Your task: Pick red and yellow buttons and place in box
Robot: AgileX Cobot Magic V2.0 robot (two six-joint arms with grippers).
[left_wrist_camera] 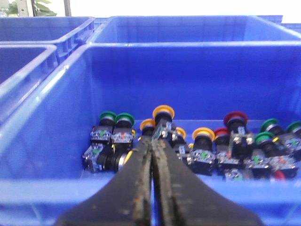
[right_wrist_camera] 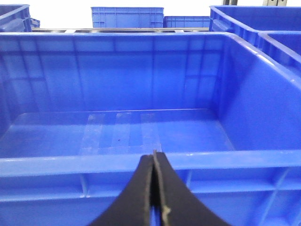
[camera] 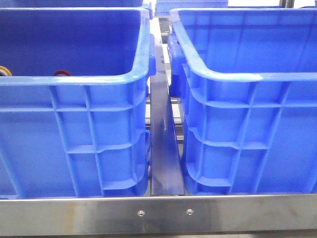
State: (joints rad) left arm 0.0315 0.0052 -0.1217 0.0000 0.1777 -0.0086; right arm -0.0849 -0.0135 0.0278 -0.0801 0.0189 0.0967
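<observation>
Several push buttons lie in the left blue crate (left_wrist_camera: 47, 141). Yellow-capped ones (left_wrist_camera: 163, 112) (left_wrist_camera: 203, 133) and dark red ones (left_wrist_camera: 235, 117) sit among green ones (left_wrist_camera: 107, 116). My left gripper (left_wrist_camera: 152, 141) is shut and empty. It hangs over the near rim, with its tips in line with the yellow buttons. In the front view only a yellow edge (camera: 4, 70) and a red edge (camera: 62, 73) show above the left crate's rim (camera: 74, 82). The box (right_wrist_camera: 70, 162) on the right (camera: 223, 74) is empty. My right gripper (right_wrist_camera: 154, 155) is shut at the box's near rim. Neither gripper shows in the front view.
A narrow gap with a dark metal strip (camera: 163, 148) separates the two crates. A steel rail (camera: 163, 213) runs along the front. More blue crates stand behind (left_wrist_camera: 188, 28) (right_wrist_camera: 127, 16) and to the sides (left_wrist_camera: 28, 52) (right_wrist_camera: 263, 19).
</observation>
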